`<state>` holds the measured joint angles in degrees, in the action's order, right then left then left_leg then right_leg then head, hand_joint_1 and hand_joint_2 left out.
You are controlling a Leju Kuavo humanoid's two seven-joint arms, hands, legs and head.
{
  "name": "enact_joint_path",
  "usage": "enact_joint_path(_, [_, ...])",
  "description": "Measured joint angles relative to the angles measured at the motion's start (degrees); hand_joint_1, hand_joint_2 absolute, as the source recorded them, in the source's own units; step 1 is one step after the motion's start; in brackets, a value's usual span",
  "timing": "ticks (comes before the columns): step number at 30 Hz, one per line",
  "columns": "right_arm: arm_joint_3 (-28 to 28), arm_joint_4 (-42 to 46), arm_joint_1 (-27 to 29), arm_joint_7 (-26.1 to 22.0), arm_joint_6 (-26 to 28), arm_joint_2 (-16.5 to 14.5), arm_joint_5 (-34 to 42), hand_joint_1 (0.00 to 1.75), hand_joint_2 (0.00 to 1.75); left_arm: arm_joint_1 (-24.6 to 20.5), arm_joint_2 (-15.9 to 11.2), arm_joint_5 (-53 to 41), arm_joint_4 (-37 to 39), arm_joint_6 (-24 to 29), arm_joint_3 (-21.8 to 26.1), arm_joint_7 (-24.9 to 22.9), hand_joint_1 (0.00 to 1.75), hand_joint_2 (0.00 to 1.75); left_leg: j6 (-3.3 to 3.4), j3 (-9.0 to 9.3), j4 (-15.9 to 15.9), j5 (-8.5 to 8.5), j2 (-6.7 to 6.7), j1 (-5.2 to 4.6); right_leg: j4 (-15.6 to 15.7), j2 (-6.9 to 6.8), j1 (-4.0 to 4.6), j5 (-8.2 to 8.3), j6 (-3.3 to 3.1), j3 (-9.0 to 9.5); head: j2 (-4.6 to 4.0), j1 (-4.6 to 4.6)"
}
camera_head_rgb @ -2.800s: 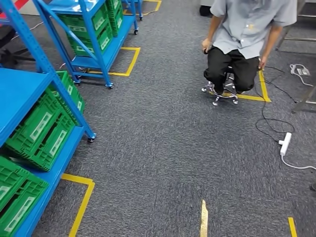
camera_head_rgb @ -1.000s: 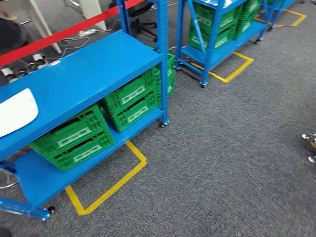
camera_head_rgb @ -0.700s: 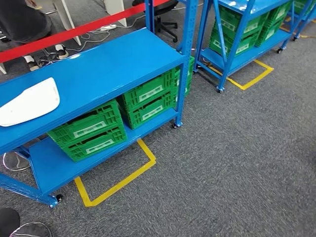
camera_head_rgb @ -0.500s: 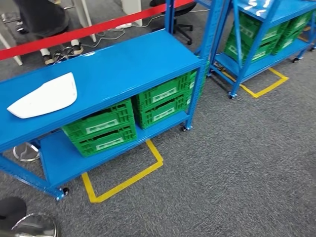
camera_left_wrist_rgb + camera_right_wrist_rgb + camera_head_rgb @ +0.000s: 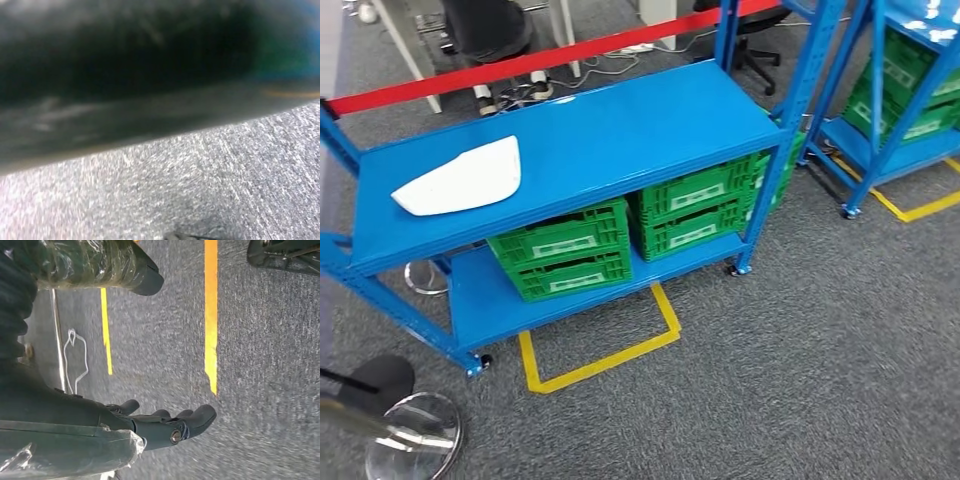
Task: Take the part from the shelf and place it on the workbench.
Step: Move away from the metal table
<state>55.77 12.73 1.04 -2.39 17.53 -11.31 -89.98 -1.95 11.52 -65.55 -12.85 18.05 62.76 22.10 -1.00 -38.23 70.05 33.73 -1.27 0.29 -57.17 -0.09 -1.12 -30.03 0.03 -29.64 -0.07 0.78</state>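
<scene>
I am facing a blue metal shelf (image 5: 569,140) on castors, seen from above and at an angle. The part (image 5: 462,178), a flat white plastic piece with one pointed end, lies on the top board near its left end, close to the front edge, well apart from everything else. I judge it was laid there flat and alone so that a hand can come at it from the front without obstruction.

Two stacks of two green plastic crates (image 5: 565,248) sit side by side on the lower board, touching or nearly so. A yellow tape outline (image 5: 599,362) on the grey carpet marks the floor just in front of the shelf, likely a standing spot for me. A red barrier strip (image 5: 524,62) runs behind the shelf.

My right hand (image 5: 166,426) hangs over the carpet, holding nothing, dark fingers lightly bent and apart. My left wrist camera is blurred, so I cannot tell how my left hand is set. The pickup has not begun; I need to step closer first.
</scene>
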Motion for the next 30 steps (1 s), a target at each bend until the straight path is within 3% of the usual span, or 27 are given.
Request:
enact_joint_path(1, [-0.1,0.0,0.0,0.0,-0.1,0.0,0.0,0.0,1.75,0.0,0.0,0.0,0.0,-0.1,0.0,0.0,0.0,0.0,-0.09,-1.38,2.7,0.71,0.35,0.07,0.0,-0.87,0.06,-0.14,-0.08,0.11,0.0,-0.02])
enact_joint_path(2, [-0.1,0.0,0.0,0.1,-0.2,0.1,0.0,0.0,1.75,0.1,0.0,0.0,0.0,-0.2,0.0,0.0,0.0,0.0,-0.11,-1.84,3.6,0.28,0.52,0.12,0.0,-1.66,0.09,-0.3,-0.09,0.28,0.0,-0.01])
enact_joint_path(3, [-0.2,0.0,-0.1,0.1,-0.2,0.1,0.0,0.0,1.75,0.2,0.0,0.0,0.0,-0.2,0.0,0.0,0.0,0.0,-0.04,-1.2,2.3,-1.2,0.71,0.14,0.0,-2.38,0.11,-0.48,-0.06,0.52,0.0,0.01])
enact_joint_path(4, [-0.2,0.0,-0.1,0.1,-0.3,0.1,0.0,0.0,1.75,0.2,-0.1,-0.1,0.0,-0.3,0.0,0.0,0.0,0.0,0.16,0.43,-1.0,-3.4,1.18,0.1,0.0,-3.04,0.13,-0.7,0.03,0.85,0.0,0.01])
enact_joint_path(6, [-0.3,0.0,-0.2,0.2,-0.3,0.1,0.0,0.0,1.75,0.2,-0.1,-0.1,0.0,-0.3,0.0,0.0,0.0,0.0,0.81,4.12,-8.3,-6.36,3.49,-0.36,0.0,-4.23,0.31,-1.27,0.47,1.31,0.0,0.03])
enact_joint_path(8, [-0.5,-0.1,-0.3,0.3,-0.3,0.1,0.0,0.0,1.75,0.0,-0.2,-0.1,0.0,-0.4,0.0,0.0,0.0,0.0,1.41,5.67,-11.5,-6.45,4.95,-0.86,0.0,-5.48,0.58,-1.81,1.1,1.46,0.01,-0.02])
enact_joint_path(10, [-0.8,-0.1,-0.6,0.3,-0.3,0.1,0.0,0.0,1.75,0.1,-0.2,-0.1,0.0,-0.4,0.0,0.1,0.0,0.0,1.89,5.77,-12.0,-6.22,4.05,-0.81,0.3,-6.62,0.66,-2.18,1.65,1.95,0.01,-0.11])
enact_joint_path(11, [-0.9,-0.1,-0.7,0.3,-0.3,0.1,0.0,0.0,1.75,0.2,-0.2,-0.1,0.0,-0.3,0.0,0.1,0.0,0.0,2.14,5.94,-12.2,-6.31,3.48,-0.65,0.0,-6.14,0.61,-2.6,1.91,2.14,-0.01,-0.27])
enact_joint_path(13, [-1.1,-0.2,-0.9,0.3,-0.4,0.1,0.0,0.0,1.75,0.3,-0.2,-0.1,0.0,-0.3,0.1,0.1,0.0,0.0,2.63,6.28,-12.7,-6.57,2.36,-0.29,-3.7,-3.38,0.49,-4.99,2.35,0.85,-0.01,-0.54])
enact_joint_path(14, [-1.1,-0.3,-0.9,0.3,-0.4,0.1,0.0,0.0,1.75,0.3,-0.2,-0.1,0.0,-0.3,0.1,0.1,0.0,0.0,2.78,6.3,-12.7,-6.58,1.8,-0.28,-7.3,-1.7,0.45,-6.81,2.46,-0.94,-0.01,-0.74])
enact_joint_path(16, [-1.1,-0.3,-0.8,0.4,-0.4,0.2,0.0,0.0,1.75,0.2,-0.1,-0.1,0.0,-0.3,0.3,0.1,0.0,0.0,2.98,6.33,-12.7,-6.51,0.45,-0.29,-14.9,-0.3,0.45,-9.36,2.56,-5.31,0.0,-0.89])
enact_joint_path(17, [-1.1,-0.4,-0.7,0.4,-0.4,0.2,0.0,0.0,1.75,0.3,-0.1,-0.1,0.0,-0.3,0.4,0.1,0.0,0.0,2.99,6.42,-12.7,-6.44,-0.29,-0.3,-16.5,-0.11,0.47,-9.04,2.54,-6.69,0.0,-0.91])
enact_joint_path(18, [-1.1,-0.4,-0.7,0.4,-0.4,0.2,0.0,0.0,1.75,0.3,-0.1,-0.1,0.0,-0.3,0.5,0.1,0.0,0.0,2.97,6.57,-12.7,-6.35,-1.04,-0.3,-15.7,0.0,0.47,-7.48,2.49,-7.01,0.0,-0.92])
enact_joint_path(19, [-1.1,-0.4,-0.6,0.4,-0.4,0.2,0.0,0.0,1.75,0.3,-0.1,-0.1,0.0,-0.3,0.6,0.1,0.0,0.0,2.87,6.78,-12.7,-6.24,-1.79,-0.28,-12.7,0.27,0.44,-4.95,2.4,-6.19,0.0,-0.91])
enact_joint_path(21, [-1.1,-0.4,-0.6,0.4,-0.4,0.3,0.0,0.0,1.75,0.2,-0.1,-0.1,0.0,-0.3,0.6,0.1,0.0,0.0,2.49,7.03,-12.5,-5.95,-3.19,-0.31,-4.8,2.31,0.21,-0.54,2.1,-3.41,0.0,-0.92])
enact_joint_path(23, [-1.2,-0.5,-0.6,0.5,-0.5,0.3,0.0,0.0,1.75,0.2,0.0,-0.2,0.0,-0.3,0.7,0.0,0.0,0.0,1.88,6.83,-12.4,-5.87,-4.29,-0.31,-1.0,3.92,0.16,0.78,1.62,-1.72,0.0,-0.89])
enact_joint_path(25, [-1.2,-0.5,-0.7,0.5,-0.6,0.3,0.0,0.0,1.75,0.3,0.0,-0.2,0.0,-0.3,0.9,0.0,0.0,0.0,1.23,6.55,-12.4,-6.02,-5.25,-0.1,-0.8,3.34,0.31,0.8,0.99,-1.37,0.0,-0.86])
enact_joint_path(26, [-1.2,-0.5,-0.7,0.5,-0.7,0.3,0.0,0.0,1.75,0.4,0.0,-0.2,0.0,-0.3,0.9,0.0,0.0,0.0,0.93,6.41,-12.2,-5.82,-5.01,-0.05,-0.6,2.78,0.3,0.9,0.61,-1.26,0.0,-0.85])
enact_joint_path(28, [-1.2,-0.5,-0.7,0.5,-0.8,0.4,0.0,0.0,1.75,0.3,-0.1,-0.2,0.0,-0.3,1.0,0.0,0.0,0.0,0.35,5.0,-9.3,-3.84,-2.91,-0.1,-0.2,1.44,0.11,1.05,-0.12,-1.02,0.0,-0.52])
enact_joint_path(30, [-1.2,-0.5,-0.6,0.5,-1.0,0.4,0.0,0.0,1.75,0.1,-0.1,-0.2,0.0,-0.2,1.0,0.0,0.0,0.0,-0.13,1.5,-2.2,-0.26,-0.36,-0.02,-0.1,-0.13,0.2,0.94,-0.59,-0.96,0.0,-0.23])
